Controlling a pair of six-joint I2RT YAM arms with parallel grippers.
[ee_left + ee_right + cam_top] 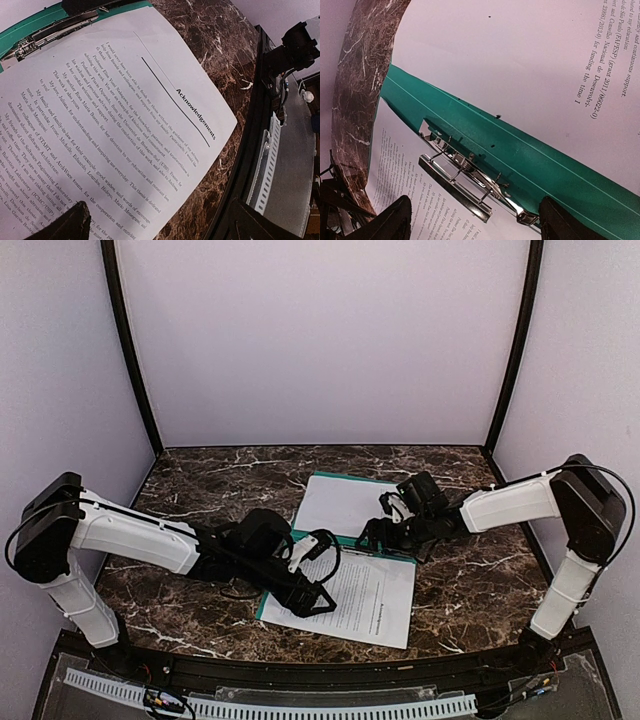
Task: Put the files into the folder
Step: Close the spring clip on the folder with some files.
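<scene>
paper's thin, floppy, slick: printed sheet (115, 125) flat under left gripper (160, 222), jaws spread, nothing held. right gripper (475, 222) spread too, over clip (460, 185) in folder (535, 165). 2nd sheet (520, 50) beyond it. pinch sheet by edge imo.

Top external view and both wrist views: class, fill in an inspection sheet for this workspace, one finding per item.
Surface: dark marble table, white-veined.
Job's things: green folder lies open; far sheet and near sheet lie on either side of its metal clip.
Clutter: nothing seen.
Tools: left tool open over the near sheet; right tool open over the metal clip; neither holds anything.
Cables: black cable loops round the right arm's elbow.
Surroundings: pale walls, black corner posts, white slotted duct at the near edge.
</scene>
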